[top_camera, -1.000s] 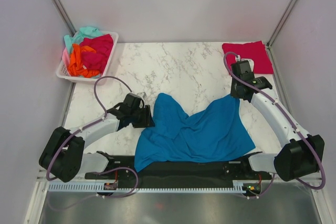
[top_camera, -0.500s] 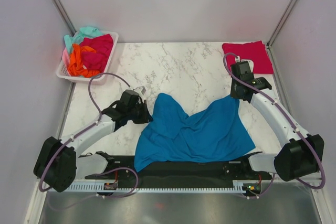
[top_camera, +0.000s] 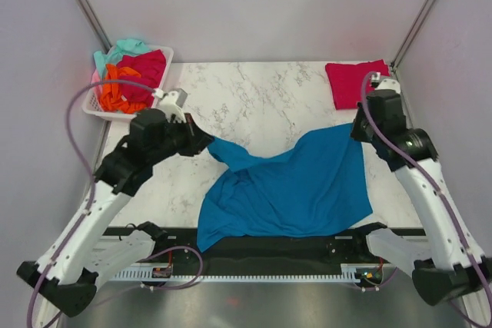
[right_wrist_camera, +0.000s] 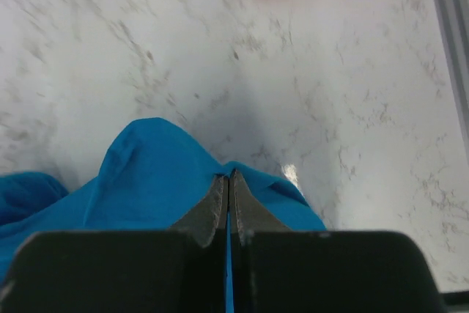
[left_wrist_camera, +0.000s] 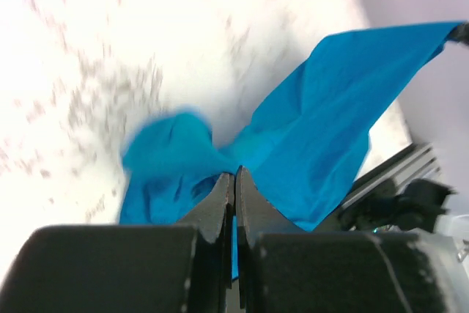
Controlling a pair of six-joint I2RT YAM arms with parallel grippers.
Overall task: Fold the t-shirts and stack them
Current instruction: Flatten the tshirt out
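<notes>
Marble table [top_camera: 261, 101]: the largest bare patch lies ahead of and between the two grippers. I judge it the right place to lay the cloth flat, so the stretch should be lowered there rather than dragged toward the near edge.
Teal-blue t-shirt [top_camera: 296, 190]: it is pinched at two points and slack in the middle. It needs an even outward pull, with both arms at the same height, until the sag goes. Too hard a tug would probably slip the thin cloth out of a pinch.
Left gripper [left_wrist_camera: 234, 176]: the jaws are together and clamped on a bunched corner of the teal cloth. The rest of the shirt trails away past the fingertips.
Right gripper [right_wrist_camera: 229, 179]: the jaws are together on a raised fold at the shirt's edge.
Shirt's look: solid teal, soft and creased. It is drawn into a narrow point at the left pinch and a broader sheet toward the right one. Its lower edge, below both grippers, reaches the black base rail [top_camera: 284, 247].
Crimson t-shirt [top_camera: 352, 84]: it is folded flat and lies just beyond the right gripper, so it is likely the start of the stack.
White basket [top_camera: 108, 115]: it sits beyond and outward of the left gripper, holding crumpled t-shirts [top_camera: 131, 78] in red, orange, mint and pink.
</notes>
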